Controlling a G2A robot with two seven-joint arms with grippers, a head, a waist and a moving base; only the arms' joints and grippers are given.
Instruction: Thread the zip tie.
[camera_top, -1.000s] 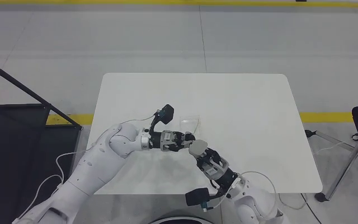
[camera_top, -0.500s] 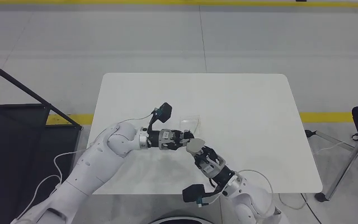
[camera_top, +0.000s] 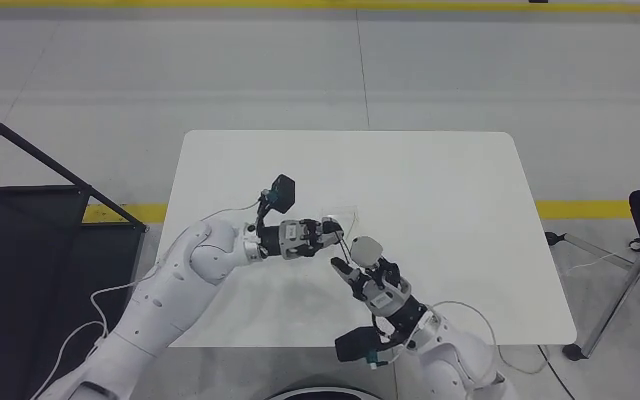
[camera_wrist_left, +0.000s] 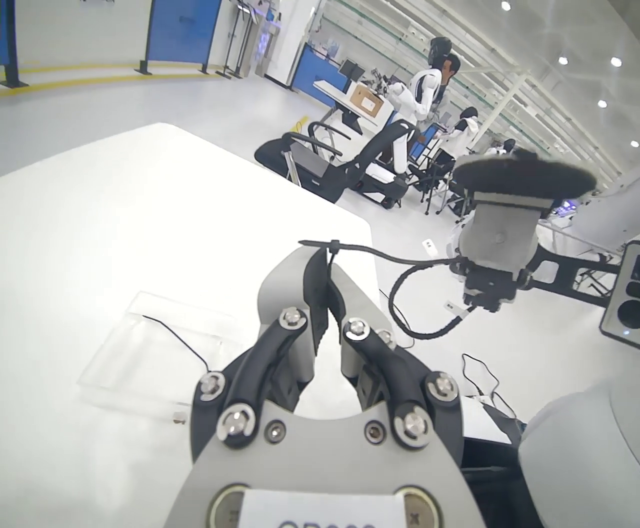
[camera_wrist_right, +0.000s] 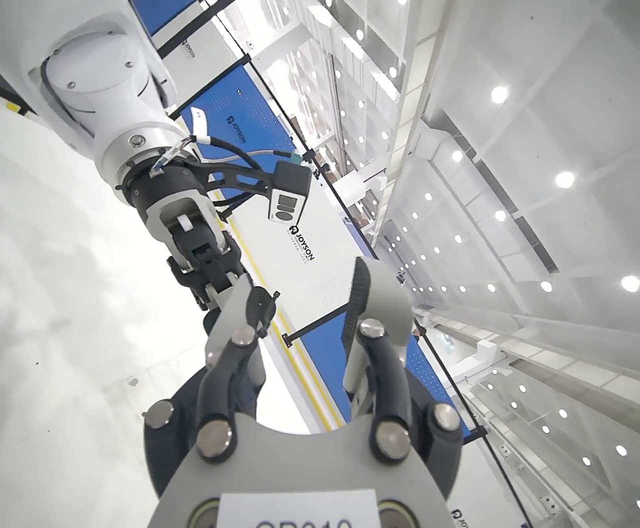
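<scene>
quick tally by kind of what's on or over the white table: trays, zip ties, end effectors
clear rectangular plastic tray: 1
black plastic zip ties: 2 (held zip tie in the left end effector, spare zip tie lying in the tray)
end effectors: 2 (left shut, right end effector open)
total: 5

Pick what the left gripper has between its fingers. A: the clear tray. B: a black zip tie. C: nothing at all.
B: in the left wrist view the left gripper is shut on the black zip tie, whose head sticks out past the fingertips, while the clear tray lies apart from it.
</scene>
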